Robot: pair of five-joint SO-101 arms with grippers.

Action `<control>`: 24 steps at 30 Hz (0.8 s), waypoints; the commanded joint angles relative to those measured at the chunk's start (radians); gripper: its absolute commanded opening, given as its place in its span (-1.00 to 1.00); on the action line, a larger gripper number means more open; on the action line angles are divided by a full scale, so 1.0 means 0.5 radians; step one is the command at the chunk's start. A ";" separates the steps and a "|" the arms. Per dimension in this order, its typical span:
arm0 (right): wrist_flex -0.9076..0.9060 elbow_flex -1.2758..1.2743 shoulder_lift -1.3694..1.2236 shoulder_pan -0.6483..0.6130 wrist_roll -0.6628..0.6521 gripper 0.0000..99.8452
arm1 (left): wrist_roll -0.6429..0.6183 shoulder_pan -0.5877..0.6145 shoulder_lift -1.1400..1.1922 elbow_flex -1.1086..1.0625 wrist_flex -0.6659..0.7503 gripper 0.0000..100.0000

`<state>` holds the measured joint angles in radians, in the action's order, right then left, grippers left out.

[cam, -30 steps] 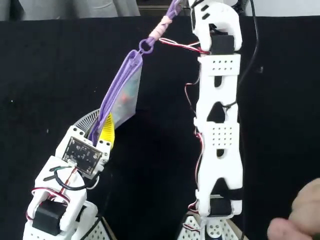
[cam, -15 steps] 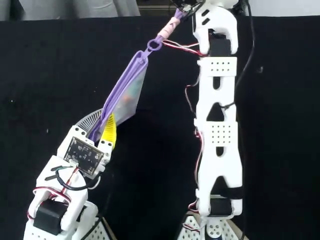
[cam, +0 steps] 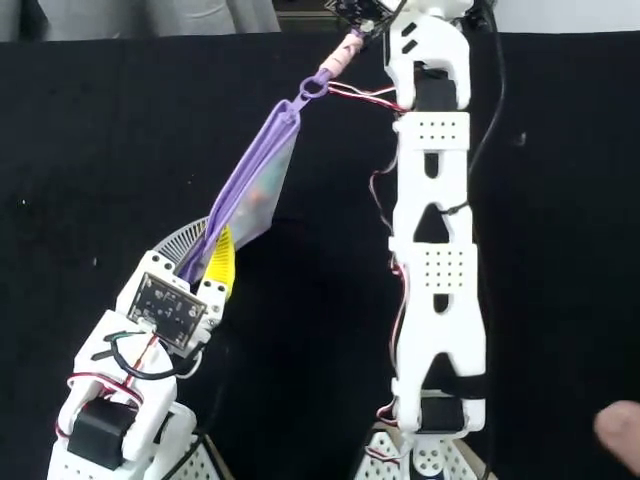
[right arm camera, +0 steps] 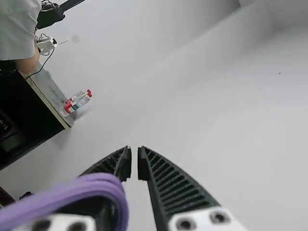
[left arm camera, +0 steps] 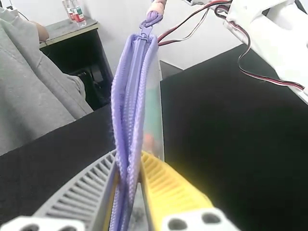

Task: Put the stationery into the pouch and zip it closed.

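Pouch (left arm camera: pixel 137 96) hangs taut between my two tools, raised over the black counter (cam: pixel 100 150). My left tool (left arm camera: pixel 129 159) is clamped tight on its near end. The grey finger (left arm camera: pixel 77 192) is on one side and the yellow finger (left arm camera: pixel 168 187) on the other, with the purple zip edge pinched between them. From those tips the pouch runs straight ahead to the zip slider (cam: pixel 313 88) at its far end. The zip looks shut along its whole visible length, and coloured shapes show through the clear side. Beyond the slider a pink-and-purple strap (cam: pixel 338 58) leads on to my right tool (right arm camera: pixel 134 156), which sits at the counter's far edge with its arm (cam: pixel 435 250) stretched nearly straight. That tool is closed to a thin slit at the tips, with the strap caught low between its fingers. Open black counter lies to either side of the left tool and the pouch. Past the right tool is pale wall (right arm camera: pixel 216 72).
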<state>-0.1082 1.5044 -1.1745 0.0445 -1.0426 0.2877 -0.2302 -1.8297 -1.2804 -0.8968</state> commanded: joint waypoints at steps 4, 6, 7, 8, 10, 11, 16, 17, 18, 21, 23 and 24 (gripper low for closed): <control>-0.420 0.339 0.023 0.160 -0.046 -0.98 | -0.040 0.005 0.009 -0.072 -0.003 -0.94; -0.503 0.342 0.051 0.129 -0.046 -0.98 | -0.040 0.017 0.009 -0.072 0.021 -0.88; -0.531 0.336 0.075 0.110 -0.046 -0.98 | -0.040 0.020 0.009 -0.072 0.021 -0.81; -0.574 0.333 0.097 0.101 -0.046 -0.98 | -0.043 0.020 0.009 -0.072 0.015 -0.73; -0.684 0.333 0.137 0.092 -0.040 -0.98 | -0.104 0.026 0.009 -0.072 0.012 -0.60; -0.727 0.336 0.149 0.077 -0.015 -0.98 | -0.166 0.041 0.009 -0.072 0.012 -0.56; -1.007 0.336 0.265 0.043 0.233 -0.98 | -0.273 0.155 0.006 -0.035 0.037 -0.54; -1.077 0.336 0.296 0.034 0.273 -0.98 | -0.261 0.173 0.006 -0.023 0.040 -0.54; -1.151 0.333 0.327 0.028 0.310 -0.98 | -0.264 0.192 0.006 -0.011 0.040 -0.54; -1.359 0.333 0.394 -0.021 0.408 -0.98 | -0.270 0.256 0.006 0.023 0.028 -0.54; -1.501 0.333 0.431 -0.064 0.470 -0.98 | -0.279 0.308 0.006 0.026 0.028 -0.55; -1.571 0.333 0.450 -0.089 0.500 -0.98 | -0.279 0.339 0.006 0.020 0.025 -0.55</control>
<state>-0.8124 1.6364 -1.0533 0.0399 -0.8370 0.1634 -0.1013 -1.8236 -1.3295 -0.8984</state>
